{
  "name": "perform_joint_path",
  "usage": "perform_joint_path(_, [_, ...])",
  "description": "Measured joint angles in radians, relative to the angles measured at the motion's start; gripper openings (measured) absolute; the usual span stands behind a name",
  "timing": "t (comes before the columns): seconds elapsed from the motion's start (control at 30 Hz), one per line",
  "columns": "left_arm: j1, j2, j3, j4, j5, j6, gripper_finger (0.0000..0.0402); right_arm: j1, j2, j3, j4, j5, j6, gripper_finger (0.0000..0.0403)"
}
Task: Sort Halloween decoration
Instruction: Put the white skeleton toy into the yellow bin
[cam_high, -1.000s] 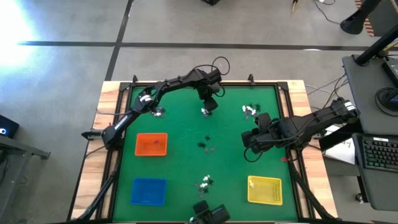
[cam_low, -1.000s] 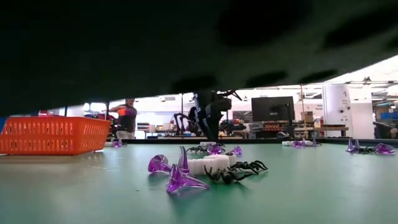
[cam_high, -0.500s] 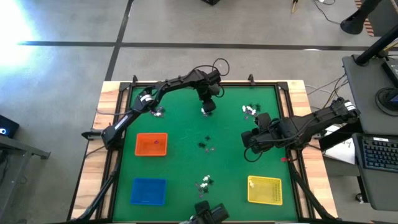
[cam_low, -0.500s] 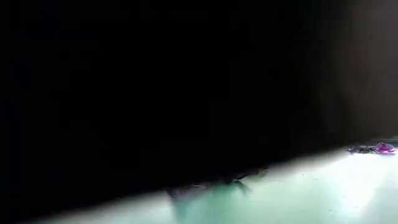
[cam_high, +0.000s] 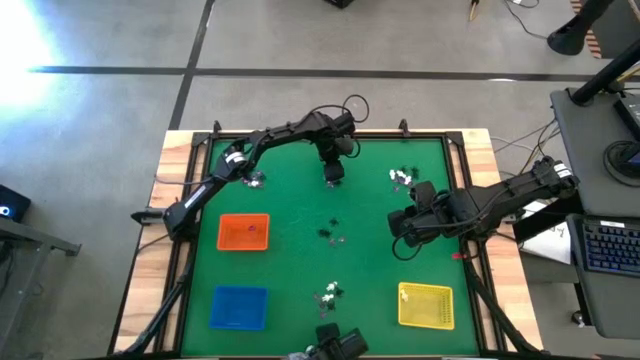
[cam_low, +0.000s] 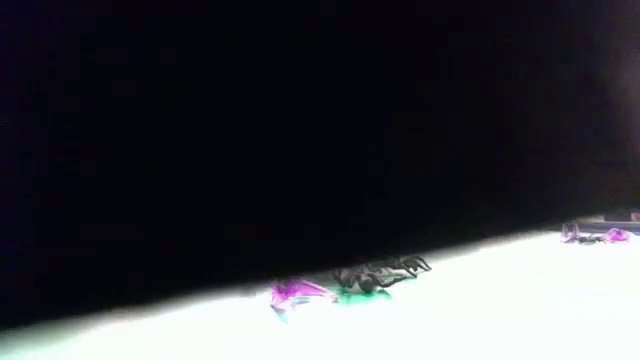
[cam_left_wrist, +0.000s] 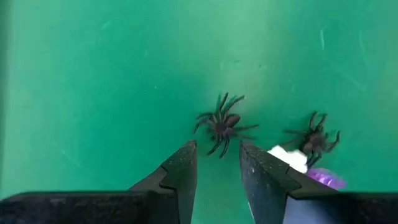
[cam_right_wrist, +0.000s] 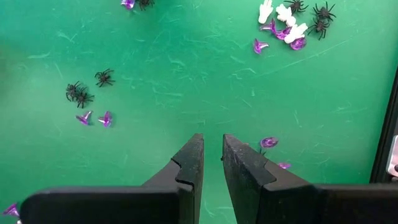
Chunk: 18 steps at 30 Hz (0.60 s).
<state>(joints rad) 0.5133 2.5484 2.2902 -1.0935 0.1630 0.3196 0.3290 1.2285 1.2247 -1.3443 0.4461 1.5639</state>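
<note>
At the far edge of the worktop (cam_high: 300, 250): my left gripper (cam_high: 334, 174) hangs low over a small heap of Halloween trinkets, having settled slightly lower over the last second.

Left gripper state: fingers apart but narrowing; in my left wrist view the two tips (cam_left_wrist: 217, 163) bracket a black spider (cam_left_wrist: 222, 123), which lies on the green mat just ahead of them and is not yet touched.

What changed: I have closed the gap between my fingers somewhat while settling over this spider; the low view, which a second ago showed trinkets and the orange tray, is now almost wholly blacked out by something close to its lens, with only a strip of mat and a few purple and black pieces (cam_low: 340, 285) showing.

Beside the target: a second black spider (cam_left_wrist: 316, 140), a white piece (cam_left_wrist: 287, 158) and a purple piece (cam_left_wrist: 324, 178) lie close together, near my right-hand fingertip.

Right gripper (cam_high: 400, 222): parked over the right half of the mat, fingers a narrow slit apart, holding nothing; scattered spiders (cam_right_wrist: 84, 90) and purple cones (cam_right_wrist: 96, 117) lie below it.

Trays: orange tray (cam_high: 243, 231), blue tray (cam_high: 238, 306) and yellow tray (cam_high: 425, 305) sit nearer the front; I cannot tell what is in them.

Meaning for the task, as I judge it: I am lining up a pick of a single spider; sorting is far from done, since several heaps remain on the mat.
</note>
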Motion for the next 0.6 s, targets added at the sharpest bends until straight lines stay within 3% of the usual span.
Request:
perform_joint_path(0.47, [-0.004, 0.000, 0.003, -0.005, -0.015, 0.032, 0.0087, 0.000, 0.000, 0.000, 0.000, 0.000, 0.008, 0.0052])
perform_joint_path(0.6, [0.000, 0.000, 0.054, -0.016, 0.042, -0.015, 0.0089, 0.000, 0.000, 0.000, -0.001, 0.000, 0.008, 0.0052])
